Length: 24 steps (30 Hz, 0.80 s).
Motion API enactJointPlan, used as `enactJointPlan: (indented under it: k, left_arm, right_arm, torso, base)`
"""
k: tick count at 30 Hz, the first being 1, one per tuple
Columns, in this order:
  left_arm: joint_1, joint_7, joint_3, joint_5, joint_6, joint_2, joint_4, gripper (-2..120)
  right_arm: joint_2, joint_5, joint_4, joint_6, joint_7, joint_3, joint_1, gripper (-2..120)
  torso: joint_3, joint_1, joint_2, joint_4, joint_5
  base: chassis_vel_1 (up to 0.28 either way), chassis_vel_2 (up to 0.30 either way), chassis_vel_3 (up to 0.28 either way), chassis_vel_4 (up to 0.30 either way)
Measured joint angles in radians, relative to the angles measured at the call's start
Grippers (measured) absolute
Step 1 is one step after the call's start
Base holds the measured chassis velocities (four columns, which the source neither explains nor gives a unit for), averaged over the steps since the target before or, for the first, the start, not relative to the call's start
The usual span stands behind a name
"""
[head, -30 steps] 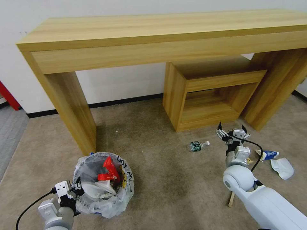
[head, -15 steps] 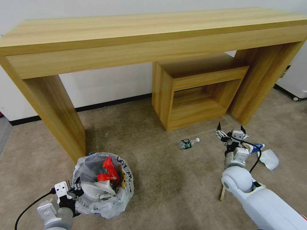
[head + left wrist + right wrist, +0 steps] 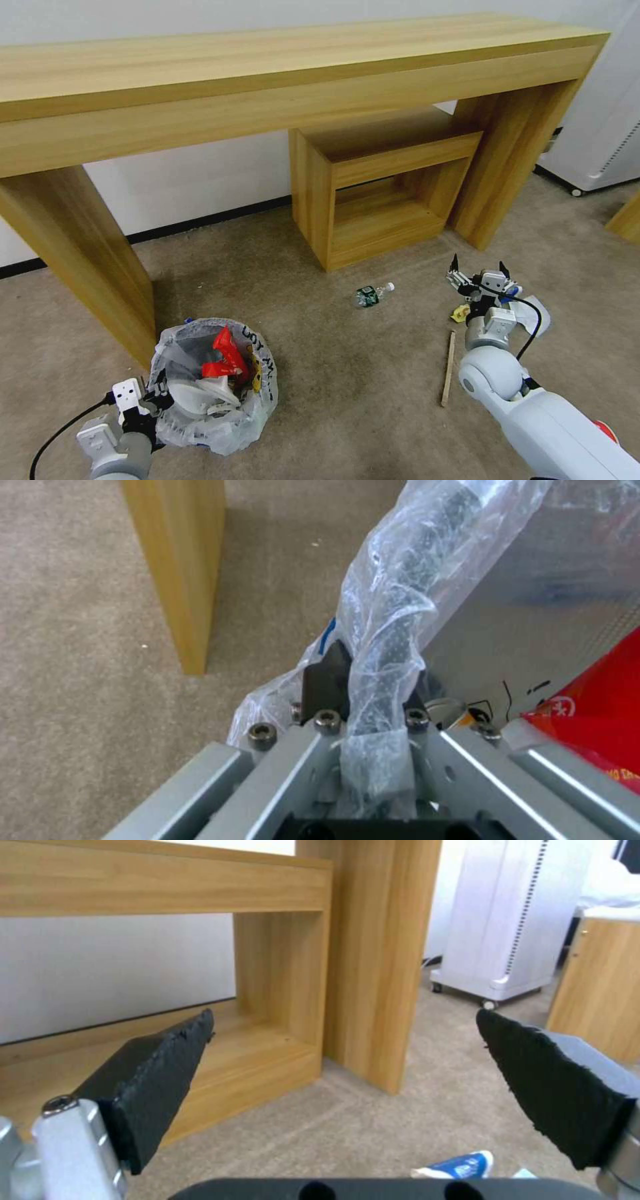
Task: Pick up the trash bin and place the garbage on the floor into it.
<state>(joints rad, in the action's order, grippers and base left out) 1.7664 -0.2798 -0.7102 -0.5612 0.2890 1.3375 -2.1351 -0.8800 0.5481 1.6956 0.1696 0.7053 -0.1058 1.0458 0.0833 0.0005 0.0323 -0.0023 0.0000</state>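
Note:
The trash bin [image 3: 213, 383], lined with a crinkly whitish bag, stands low at the left on the beige floor [image 3: 347, 393]; red and white litter lies inside. My left gripper [image 3: 159, 396] is shut on the bin's bagged rim [image 3: 383, 630], and in the left wrist view that gripper [image 3: 370, 680] pinches the plastic. My right gripper [image 3: 479, 275] hovers open and holds nothing, its fingers [image 3: 160, 1070] spread wide. Garbage lies around it: a green-labelled bottle [image 3: 370, 295], a wooden stick [image 3: 448, 369], a yellow wrapper [image 3: 459, 313], a blue-white wrapper [image 3: 460, 1165] and a white piece [image 3: 539, 317].
A long wooden desk [image 3: 267, 87] spans the back, with one leg [image 3: 73, 253] close beside the bin. Under it sits a small open wooden shelf [image 3: 380, 193]. A white wheeled unit [image 3: 600, 133] stands at the far right. Open carpet lies between bin and bottle.
The camera has swung to the right, so the desk and the litter sit further left in the picture. Both grippers keep their places and states. The stick and yellow wrapper now show beside my right arm.

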Motion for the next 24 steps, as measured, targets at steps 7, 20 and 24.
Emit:
enactJointPlan:
  k: [7,20,24]
  left_arm:
    - [0.003,0.000,0.000,0.002,-0.001,0.003,0.001,0]
    - [0.009,0.000,-0.002,0.006,-0.003,0.008,-0.001,0]
    - [0.010,0.000,-0.003,0.008,-0.004,0.010,-0.001,0]
  right_arm:
    - [-0.002,-0.003,-0.005,0.005,-0.005,0.000,0.002,100]
    - [-0.005,-0.004,-0.007,0.010,-0.006,0.001,-0.002,100]
    - [-0.008,-0.005,-0.009,0.012,-0.008,0.003,-0.002,100]
  torso:
    - [0.000,0.000,0.000,0.0000,0.0000]
    - [0.000,0.000,0.000,0.0000,0.0000]
    - [0.000,0.000,0.000,0.0000,0.0000]
  base:
    - [-0.012,-0.014,-0.022,-0.014]
    - [-0.025,-0.032,-0.023,-0.026]
    - [0.000,0.000,0.000,0.000]
